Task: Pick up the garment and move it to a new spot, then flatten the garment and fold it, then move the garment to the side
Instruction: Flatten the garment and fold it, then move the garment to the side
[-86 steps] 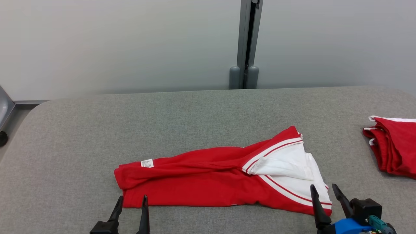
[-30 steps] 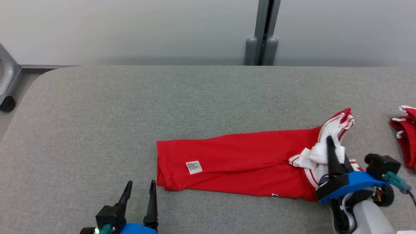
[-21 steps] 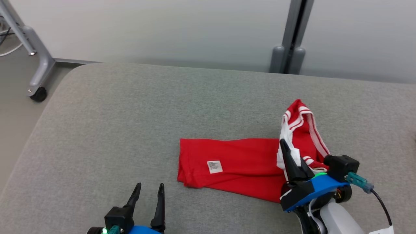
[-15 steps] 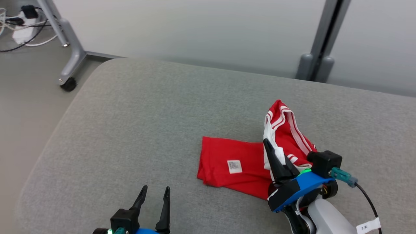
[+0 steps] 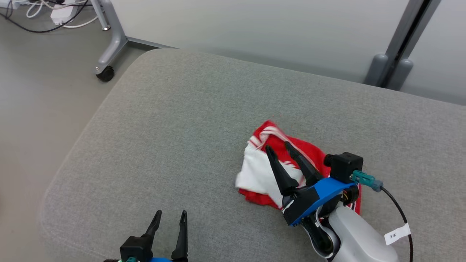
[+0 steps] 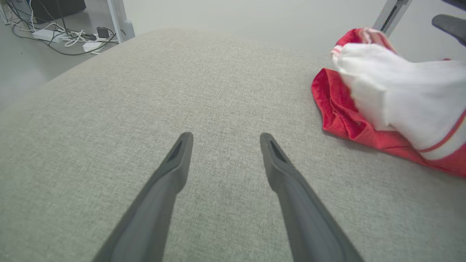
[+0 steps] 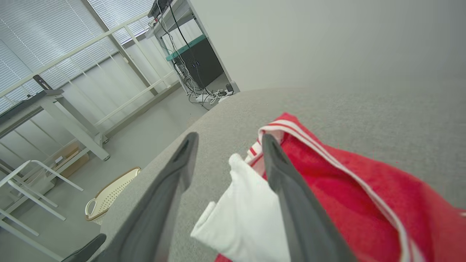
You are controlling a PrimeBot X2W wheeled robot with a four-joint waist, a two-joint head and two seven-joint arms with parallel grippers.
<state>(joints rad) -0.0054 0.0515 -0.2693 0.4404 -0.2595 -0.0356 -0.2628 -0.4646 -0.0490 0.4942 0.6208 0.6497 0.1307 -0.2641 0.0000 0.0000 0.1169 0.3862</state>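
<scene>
While my right gripper [image 5: 277,145] hangs open over the garment [image 5: 255,174], doubled right of centre, I judge the fold made (left gripper [image 5: 171,212] idles open), and next comes a brief pinch to straighten it.

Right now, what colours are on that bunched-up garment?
The garment is red with a white panel and thin red-and-white striped trim; the left wrist view shows it best.

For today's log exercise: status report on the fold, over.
Left gripper open over table. Right gripper open over garment. Garment doubled over, rumpled. No obstruction seen.
</scene>
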